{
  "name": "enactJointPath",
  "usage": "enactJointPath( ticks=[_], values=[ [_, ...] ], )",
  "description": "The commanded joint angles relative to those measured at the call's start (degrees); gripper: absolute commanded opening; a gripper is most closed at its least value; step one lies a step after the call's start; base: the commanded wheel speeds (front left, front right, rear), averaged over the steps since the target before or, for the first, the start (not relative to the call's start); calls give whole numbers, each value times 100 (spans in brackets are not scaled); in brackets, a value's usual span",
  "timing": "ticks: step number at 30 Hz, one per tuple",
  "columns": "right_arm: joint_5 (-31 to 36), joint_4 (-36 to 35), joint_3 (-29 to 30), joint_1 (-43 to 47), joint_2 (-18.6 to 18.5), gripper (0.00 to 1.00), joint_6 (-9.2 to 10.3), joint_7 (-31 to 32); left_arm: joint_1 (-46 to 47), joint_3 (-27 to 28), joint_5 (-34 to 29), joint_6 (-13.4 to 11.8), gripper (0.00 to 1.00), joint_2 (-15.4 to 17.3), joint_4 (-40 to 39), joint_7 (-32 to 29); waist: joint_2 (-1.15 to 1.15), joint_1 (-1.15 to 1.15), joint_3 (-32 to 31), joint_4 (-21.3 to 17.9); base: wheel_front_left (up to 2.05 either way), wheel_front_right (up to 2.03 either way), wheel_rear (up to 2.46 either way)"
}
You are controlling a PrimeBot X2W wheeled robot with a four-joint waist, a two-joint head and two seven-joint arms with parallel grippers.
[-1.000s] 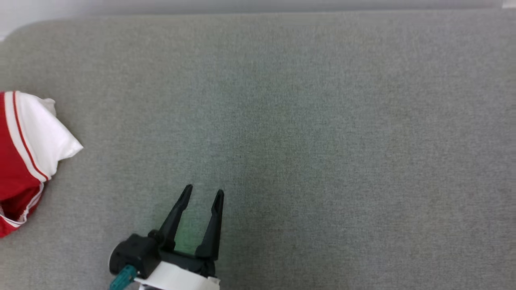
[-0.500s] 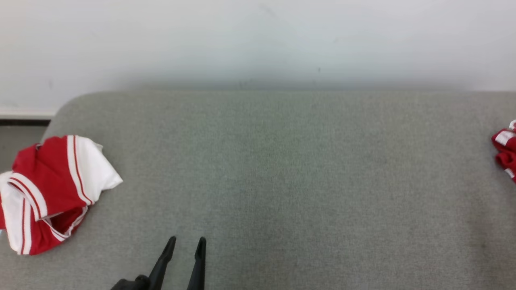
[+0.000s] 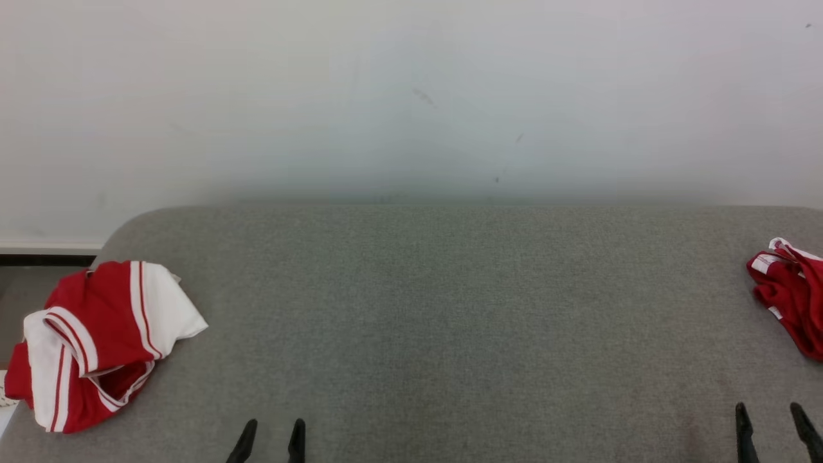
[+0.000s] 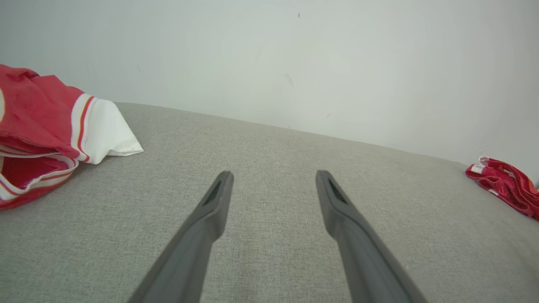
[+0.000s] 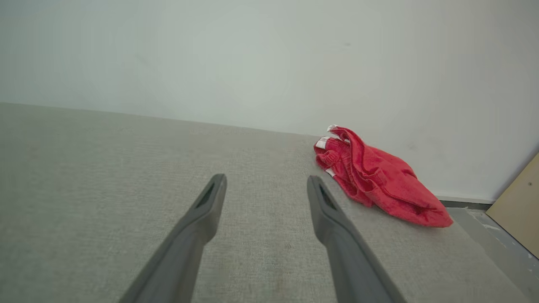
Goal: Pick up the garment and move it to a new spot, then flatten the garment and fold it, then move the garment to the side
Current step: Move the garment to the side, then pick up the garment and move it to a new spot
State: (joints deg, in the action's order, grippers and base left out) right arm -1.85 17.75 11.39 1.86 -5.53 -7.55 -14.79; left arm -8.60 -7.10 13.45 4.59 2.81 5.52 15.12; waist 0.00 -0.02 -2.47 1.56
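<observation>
Head camera: tilts up, more wall [image 3: 411, 96] showing.
Right gripper [image 3: 768, 411]: fingertips come into frame.
Crumpled red garment [image 3: 792, 297]: appears far right.

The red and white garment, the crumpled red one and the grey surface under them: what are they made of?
Red and white garment: soft matt cloth, likely knit jersey; it slumps in loose folds.
Red garment: matt cloth, slightly nubby, perhaps mesh or terry; unclear.
Grey surface: matt woven upholstery fabric, seemingly; a fine weave grain shows.
</observation>
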Motion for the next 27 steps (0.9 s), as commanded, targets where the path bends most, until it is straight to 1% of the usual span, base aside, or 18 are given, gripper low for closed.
enactJointPath(
  ticks=[1, 7, 17, 23, 27],
  values=[
    [7, -16, -19, 117, 53, 100, 15, -44, -71, 27, -98, 21, 100, 19, 31, 3, 0, 2, -25, -29, 0, 0, 0],
    [-11, -114, -226, 472, 231, 100, 15, -37, -136, 114, -201, 52, 100, 19, 192, 3, 0, 2, -101, -132, 0, 0, 0],
    [-270, -111, -470, 539, 257, 100, 15, -39, -101, 208, -273, 99, 100, 19, 322, 3, 0, 2, -112, -239, 0, 0, 0],
    [-256, -115, -483, 562, 258, 100, 15, -40, -104, 216, -233, 107, 100, 19, 329, 3, 0, 2, -124, -212, 0, 0, 0],
    [-272, -125, -530, 586, 258, 100, 15, -40, -80, 171, -198, 87, 100, 20, 332, 3, 0, 2, -133, -101, 0, 0, 0]
  ],
)
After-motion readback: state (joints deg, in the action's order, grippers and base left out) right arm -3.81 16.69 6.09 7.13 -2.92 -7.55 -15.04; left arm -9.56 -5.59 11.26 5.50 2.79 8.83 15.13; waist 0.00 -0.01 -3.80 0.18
